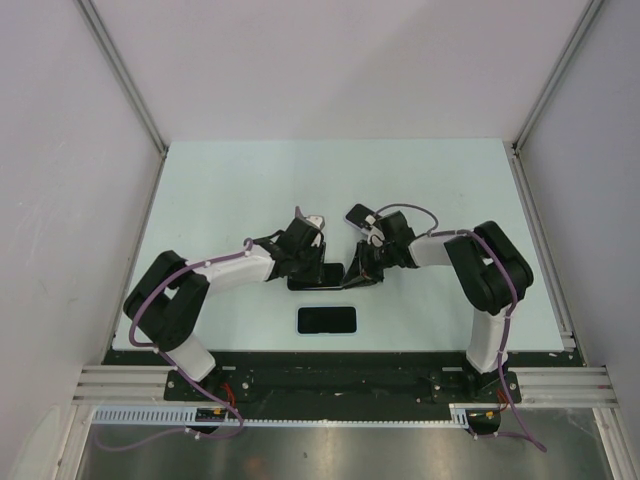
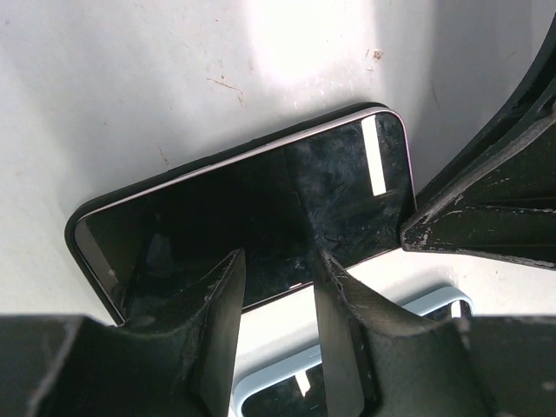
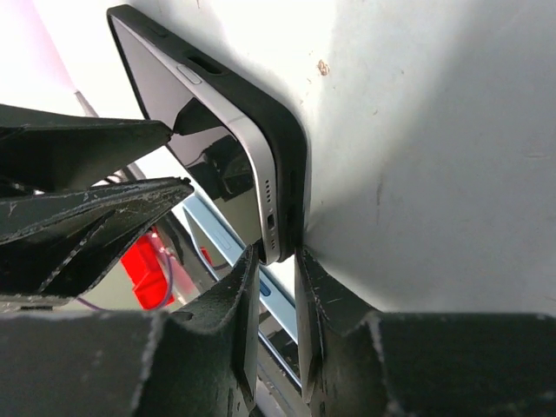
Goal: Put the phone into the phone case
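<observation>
A phone with a silver edge and black screen lies face up in a black case at the table's middle. My left gripper is open, with its tips over the phone's near long edge and nothing between them. My right gripper is shut on the end corner of the phone and case; one finger is on the phone's face, the other under the case. In the top view the left gripper and right gripper flank the phone.
A second flat device with a light blue rim and dark face lies just nearer the arm bases. It shows in the left wrist view and the right wrist view. The right fingers reach in beside the left gripper.
</observation>
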